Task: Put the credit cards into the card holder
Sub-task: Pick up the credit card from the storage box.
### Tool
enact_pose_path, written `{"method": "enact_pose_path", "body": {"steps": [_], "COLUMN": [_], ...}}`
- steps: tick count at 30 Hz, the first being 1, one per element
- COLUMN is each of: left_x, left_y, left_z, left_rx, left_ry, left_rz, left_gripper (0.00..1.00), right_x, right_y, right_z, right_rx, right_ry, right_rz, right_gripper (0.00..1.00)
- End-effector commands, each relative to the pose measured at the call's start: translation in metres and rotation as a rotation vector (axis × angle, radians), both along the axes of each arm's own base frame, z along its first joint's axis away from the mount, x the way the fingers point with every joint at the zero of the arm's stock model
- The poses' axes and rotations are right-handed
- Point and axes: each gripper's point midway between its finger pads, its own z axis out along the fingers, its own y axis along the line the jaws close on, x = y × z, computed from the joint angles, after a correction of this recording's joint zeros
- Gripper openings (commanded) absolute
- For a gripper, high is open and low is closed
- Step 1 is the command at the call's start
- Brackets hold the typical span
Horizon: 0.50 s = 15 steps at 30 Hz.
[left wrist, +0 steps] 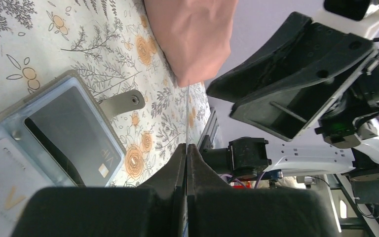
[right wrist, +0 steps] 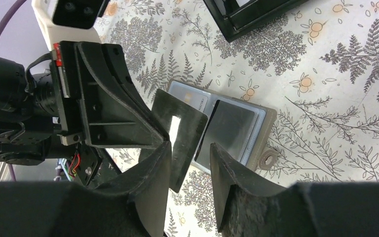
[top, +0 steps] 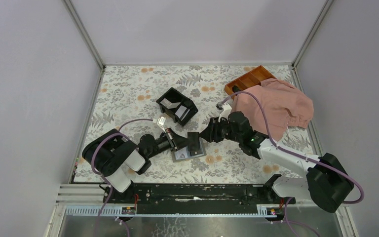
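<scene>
Now one credit card [right wrist: 180, 131] hangs above the open card holder [right wrist: 267, 121].
Left jaws are clenched on the card's edge, keeping it roughly level over the holder, which lies flat on the surface [top: 128, 89]. Right jaws stand apart either side of the card, not gripping, probably to re-grasp it for a slot.

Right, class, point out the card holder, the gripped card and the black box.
card holder [right wrist: 229, 131], right wrist view, dark inner panel
credit card [right wrist: 190, 138], right wrist view, dark face
black box [top: 192, 112], top view, outer wall
</scene>
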Motion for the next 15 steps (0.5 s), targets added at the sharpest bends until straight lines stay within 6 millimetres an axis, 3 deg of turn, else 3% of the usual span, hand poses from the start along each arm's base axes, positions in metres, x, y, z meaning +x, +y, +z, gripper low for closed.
{"method": "enact_pose_path", "body": {"steps": [1,15], "left_x": [0.003,0.007], "left_y": [-0.005,-0.009], "left_z": [0.036,0.036], "left_rx": [-0.102,-0.102], "left_ry": [-0.11,-0.116], "left_rz": [-0.017,-0.024], "left_gripper": [0.0,0.0], "right_x": [0.007,0.003], "right_y": [0.009,0.02], "right_z": [0.008,0.001], "right_rx": [0.068,0.12], "right_ry": [-0.032,0.009], "right_rz": [0.0,0.035], "right_gripper": [0.42,0.42]}}
